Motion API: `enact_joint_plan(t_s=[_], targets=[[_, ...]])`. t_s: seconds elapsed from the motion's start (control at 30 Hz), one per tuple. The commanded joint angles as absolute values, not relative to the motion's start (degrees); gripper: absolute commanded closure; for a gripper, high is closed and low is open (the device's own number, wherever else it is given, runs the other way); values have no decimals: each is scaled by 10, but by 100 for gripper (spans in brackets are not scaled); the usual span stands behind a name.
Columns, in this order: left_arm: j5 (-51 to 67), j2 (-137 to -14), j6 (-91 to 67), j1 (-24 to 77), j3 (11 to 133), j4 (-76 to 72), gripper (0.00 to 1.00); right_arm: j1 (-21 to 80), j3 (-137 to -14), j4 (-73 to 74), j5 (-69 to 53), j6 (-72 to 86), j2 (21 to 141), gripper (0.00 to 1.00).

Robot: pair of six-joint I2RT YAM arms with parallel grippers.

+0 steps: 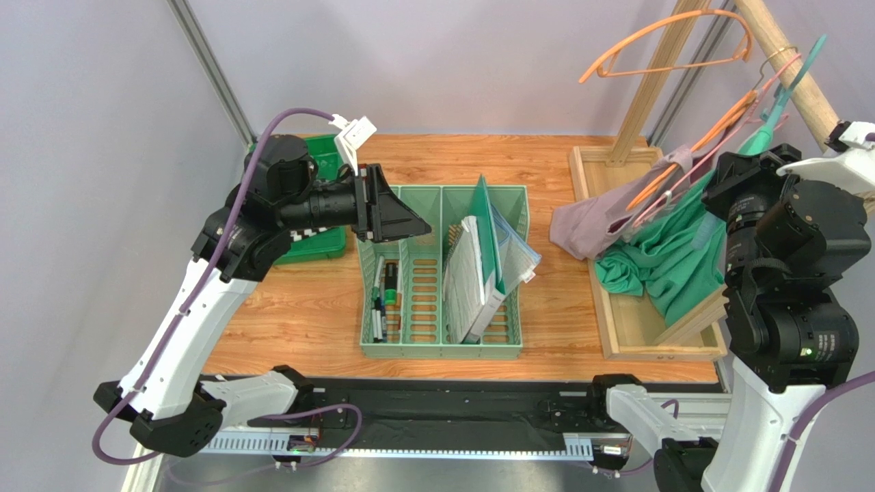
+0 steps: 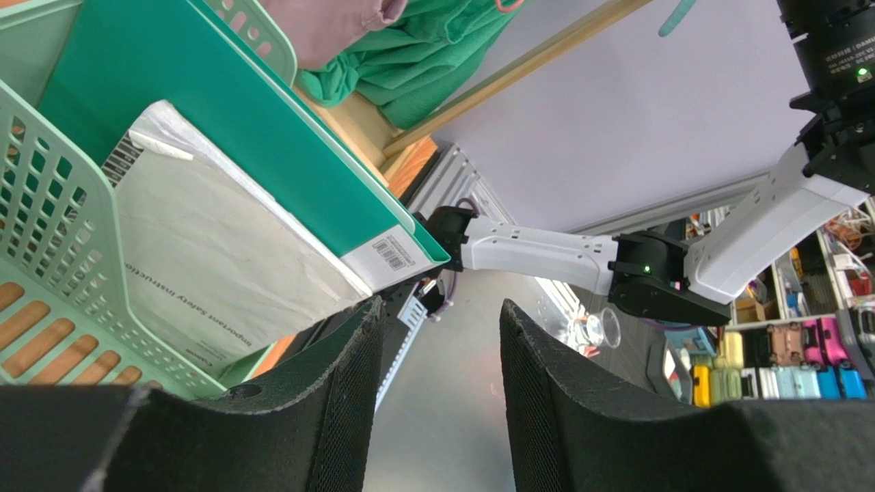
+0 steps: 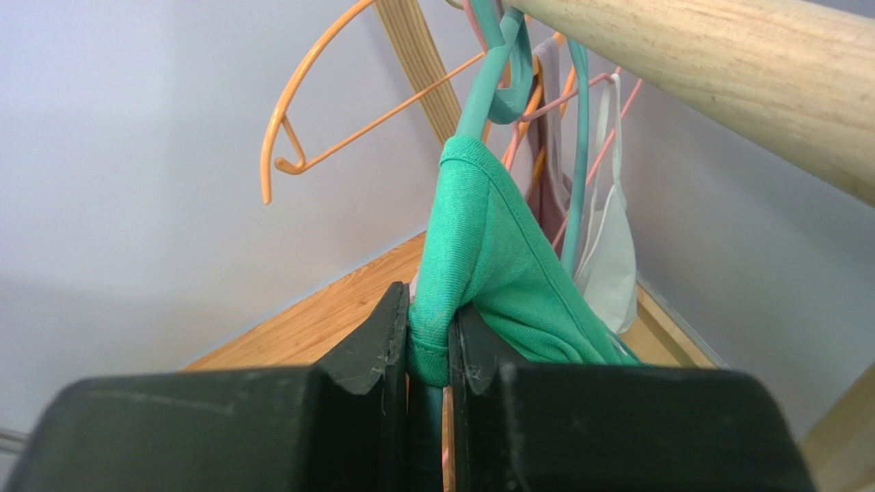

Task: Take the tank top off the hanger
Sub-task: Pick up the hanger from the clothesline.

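A green tank top (image 3: 503, 267) hangs by its strap from a teal hanger (image 3: 493, 72) on the wooden rail (image 3: 719, 62). My right gripper (image 3: 429, 328) is shut on the strap's edge just below the hanger's shoulder. From above, the tank top (image 1: 668, 261) drapes down from the teal hanger (image 1: 796, 77) into the rack's wooden base, with the right wrist beside it. My left gripper (image 1: 416, 223) stands open and holds nothing, hovering over the green basket (image 1: 411, 349); between its fingertips (image 2: 440, 338) only the floor shows.
A mauve garment (image 1: 591, 226) hangs from an orange hanger beside the green one. Another orange hanger (image 1: 668, 41) hangs higher on the rail. The basket holds papers (image 1: 467, 282) and pens (image 1: 382, 292). A green bin (image 1: 324, 154) stands at the back left.
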State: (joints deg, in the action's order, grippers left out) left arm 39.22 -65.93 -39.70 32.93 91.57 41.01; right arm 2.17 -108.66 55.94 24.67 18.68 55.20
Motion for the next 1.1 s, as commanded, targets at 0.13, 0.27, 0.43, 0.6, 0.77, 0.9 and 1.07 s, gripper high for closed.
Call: enact_joint_plan(t_s=[0.13, 0.27, 0.43, 0.6, 0.77, 0.9, 1.07], targets=[[414, -700, -399, 331, 968, 428, 49, 21, -1105, 516, 173, 250, 479, 100], [418, -717, -396, 331, 982, 430, 50, 21, -1092, 563, 170, 254, 437, 100], [418, -727, -390, 331, 982, 431, 50, 21, -1098, 648, 141, 271, 408, 100], [424, -727, -376, 331, 988, 428, 50, 21, -1100, 736, 103, 261, 380, 100], [459, -726, -385, 334, 989, 386, 50, 21, -1138, 792, 16, 246, 359, 100], [461, -732, -390, 392, 1005, 345, 50, 23, -1206, 844, -54, 250, 372, 100], [374, -768, -339, 513, 1059, 329, 48, 28, -1223, 852, -183, 304, 367, 100]])
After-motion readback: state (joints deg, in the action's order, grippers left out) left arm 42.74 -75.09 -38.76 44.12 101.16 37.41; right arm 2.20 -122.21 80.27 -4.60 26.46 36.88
